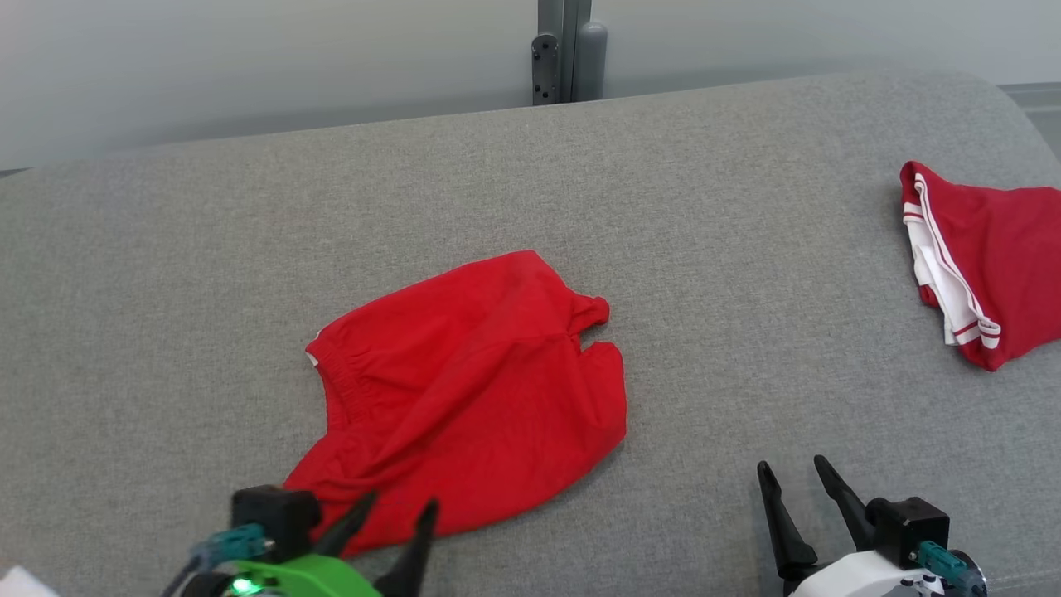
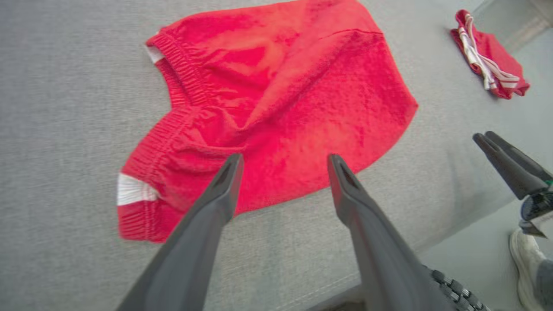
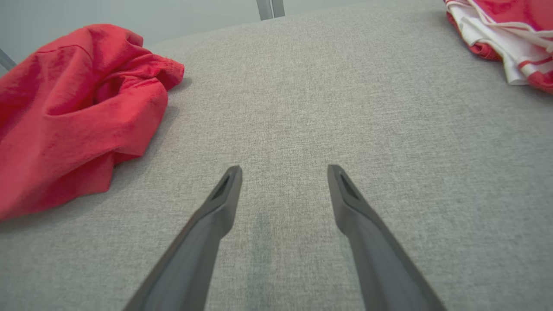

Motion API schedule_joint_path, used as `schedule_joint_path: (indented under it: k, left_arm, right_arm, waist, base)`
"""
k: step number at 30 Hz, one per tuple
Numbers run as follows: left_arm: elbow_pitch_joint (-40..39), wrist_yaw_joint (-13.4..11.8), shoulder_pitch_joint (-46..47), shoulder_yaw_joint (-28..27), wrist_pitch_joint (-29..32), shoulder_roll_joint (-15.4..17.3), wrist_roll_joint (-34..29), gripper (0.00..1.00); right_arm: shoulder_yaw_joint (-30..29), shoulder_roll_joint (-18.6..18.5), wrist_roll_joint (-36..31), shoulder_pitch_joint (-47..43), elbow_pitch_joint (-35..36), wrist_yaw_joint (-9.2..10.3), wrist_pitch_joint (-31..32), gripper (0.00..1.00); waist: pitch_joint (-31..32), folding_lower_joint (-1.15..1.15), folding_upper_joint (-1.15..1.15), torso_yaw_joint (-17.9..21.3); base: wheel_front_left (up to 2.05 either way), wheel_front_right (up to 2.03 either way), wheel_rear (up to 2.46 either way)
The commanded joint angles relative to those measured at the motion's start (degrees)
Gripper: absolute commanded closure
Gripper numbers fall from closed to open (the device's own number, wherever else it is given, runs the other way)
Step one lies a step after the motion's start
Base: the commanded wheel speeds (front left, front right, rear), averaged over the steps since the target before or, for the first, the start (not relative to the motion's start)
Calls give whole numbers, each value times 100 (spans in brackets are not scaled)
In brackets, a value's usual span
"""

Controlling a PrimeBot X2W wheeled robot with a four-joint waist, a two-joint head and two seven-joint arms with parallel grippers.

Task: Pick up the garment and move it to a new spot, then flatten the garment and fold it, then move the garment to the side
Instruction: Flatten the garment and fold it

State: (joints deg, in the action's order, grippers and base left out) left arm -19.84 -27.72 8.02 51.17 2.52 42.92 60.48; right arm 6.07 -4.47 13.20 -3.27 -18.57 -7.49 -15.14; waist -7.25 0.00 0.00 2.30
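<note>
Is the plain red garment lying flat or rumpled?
Rumpled: the red shorts lie bunched on the grey surface, with raised creases across the middle.

The folded red-and-white striped garment (image 1: 995,249) runs off the head view's right edge. The left gripper (image 1: 399,501) hides the near hem of the crumpled red fabric shorts (image 1: 472,373). A pale shoe (image 2: 523,263) is cut off.

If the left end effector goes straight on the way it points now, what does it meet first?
Probably the red shorts: the left end effector, jaws open, points at their near edge on the grey cushion. Its height above the cloth is unclear.
</note>
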Motion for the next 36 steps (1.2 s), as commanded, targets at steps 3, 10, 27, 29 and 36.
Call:
schedule_joint_path:
  k: [3,10,27,29,36]
  left_arm:
    - [161,81,723,586,527,-566,-485,0]
    - [1623,202,1780,1335,992,-1884,-1129,0]
    - [2930,176,2341,1630,1109,-2185,-1526,100]
    - [2863,262,2352,1565,1097,-2139,-1474,100]
    - [1733,645,2219,1149,1117,-1859,-832,100]
  right_arm:
    - [84,-2,32,155,-9,0,3,0]
    - [224,23,80,365,-34,1,3,0]
    - [113,94,139,358,-39,1,2,0]
    - [98,102,137,349,-34,1,3,0]
    - [68,116,133,333,-35,1,3,0]
  waist:
    - [-104,0,0,94]
    - [-229,0,0,399]
    - [-345,0,0,868]
    - [-347,0,0,852]
    - [-306,0,0,796]
  base:
    - [0,0,0]
    - [0,0,0]
    - [0,0,0]
    - [0,0,0]
    - [0,0,0]
